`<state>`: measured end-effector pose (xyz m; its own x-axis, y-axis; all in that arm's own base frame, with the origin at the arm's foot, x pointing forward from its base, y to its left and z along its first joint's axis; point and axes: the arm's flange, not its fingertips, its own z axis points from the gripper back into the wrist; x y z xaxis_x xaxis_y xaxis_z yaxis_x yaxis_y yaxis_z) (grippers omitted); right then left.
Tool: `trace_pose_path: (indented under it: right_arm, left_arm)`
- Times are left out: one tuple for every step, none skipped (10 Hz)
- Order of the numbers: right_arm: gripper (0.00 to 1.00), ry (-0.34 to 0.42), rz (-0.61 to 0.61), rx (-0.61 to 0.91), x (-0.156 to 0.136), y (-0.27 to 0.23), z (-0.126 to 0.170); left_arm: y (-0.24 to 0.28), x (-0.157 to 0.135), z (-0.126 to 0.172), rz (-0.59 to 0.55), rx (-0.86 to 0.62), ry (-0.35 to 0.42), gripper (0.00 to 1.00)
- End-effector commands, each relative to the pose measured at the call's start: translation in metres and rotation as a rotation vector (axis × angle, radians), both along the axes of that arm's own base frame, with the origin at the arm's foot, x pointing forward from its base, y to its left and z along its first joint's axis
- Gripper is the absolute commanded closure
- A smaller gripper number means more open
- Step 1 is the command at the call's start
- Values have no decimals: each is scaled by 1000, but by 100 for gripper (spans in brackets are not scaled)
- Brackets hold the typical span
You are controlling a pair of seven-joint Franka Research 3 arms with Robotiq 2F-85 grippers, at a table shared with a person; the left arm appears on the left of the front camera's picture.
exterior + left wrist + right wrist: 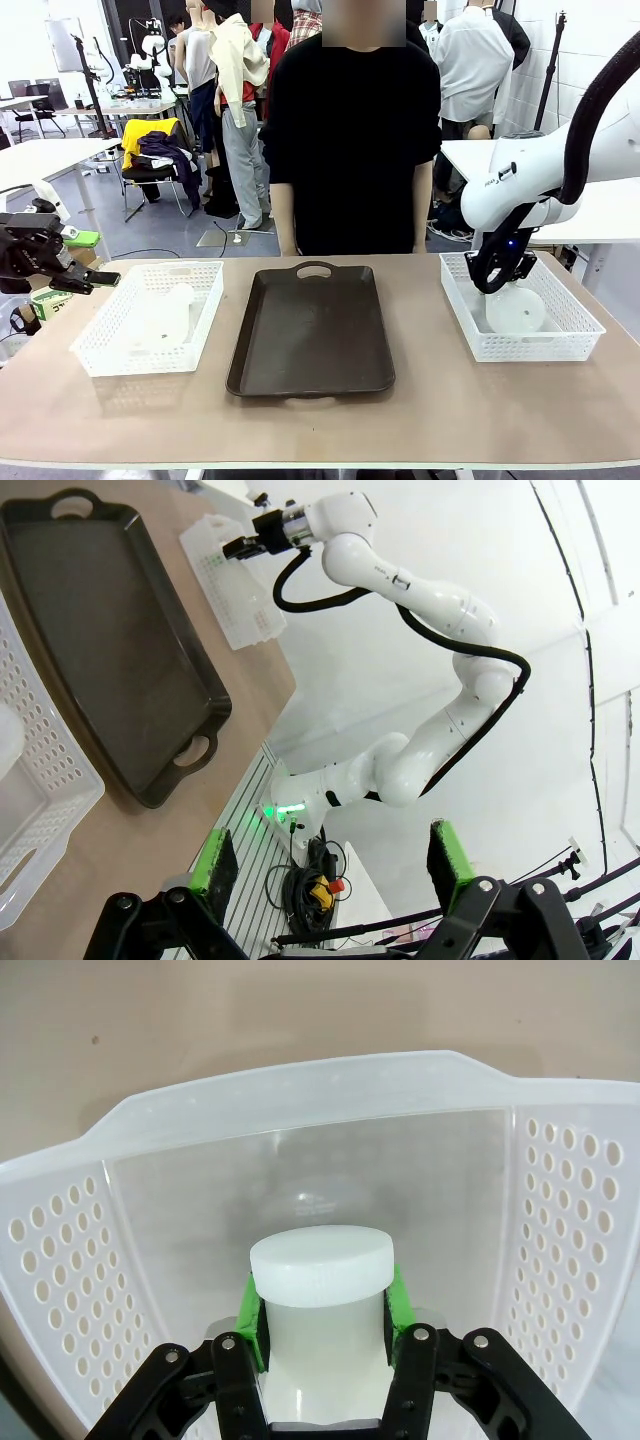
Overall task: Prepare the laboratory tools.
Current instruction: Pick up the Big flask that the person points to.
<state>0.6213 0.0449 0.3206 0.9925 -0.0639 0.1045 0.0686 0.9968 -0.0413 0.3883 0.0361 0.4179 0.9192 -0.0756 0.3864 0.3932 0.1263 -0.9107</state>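
One frosted-white flask (pixel 517 311) lies in the right white basket (pixel 575 340). My right gripper (pixel 497 281) reaches down into that basket. In the right wrist view its green pads (pixel 251 1312) press both sides of the flask neck just under the white cap (pixel 320 1264), so the right gripper (pixel 320 1315) is shut on the flask. A second flask (pixel 166 311) lies in the left basket (pixel 100 355). My left gripper (pixel 88 280) hovers open beyond that basket's left side, its green pads (pixel 214 864) spread wide with nothing between them.
A dark brown tray (pixel 310 335) with handles lies in the middle of the table, between the two baskets. A person in a black shirt (pixel 350 140) stands at the far edge behind it. Bare tabletop runs along the near edge.
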Motion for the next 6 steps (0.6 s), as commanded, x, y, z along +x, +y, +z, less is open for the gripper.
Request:
trace_pose_path:
  right_arm:
    - [100, 6, -58, -11, -5, 0, 5]
    - [100, 0, 0, 0, 0, 0, 0]
    - [100, 0, 0, 0, 0, 0, 0]
    - [100, 0, 0, 0, 0, 0, 0]
    - [100, 0, 0, 0, 0, 0, 0]
    - [100, 0, 0, 0, 0, 0, 0]
  left_arm:
    - [1, -1, 2, -1, -12, -11, 0]
    - [1, -1, 2, -1, -12, -11, 0]
    - [1, -1, 2, -1, -12, -11, 0]
    - [1, -1, 2, -1, -12, -11, 0]
    - [1, -1, 2, -1, -12, -11, 0]
    - [1, -1, 2, -1, -12, -11, 0]
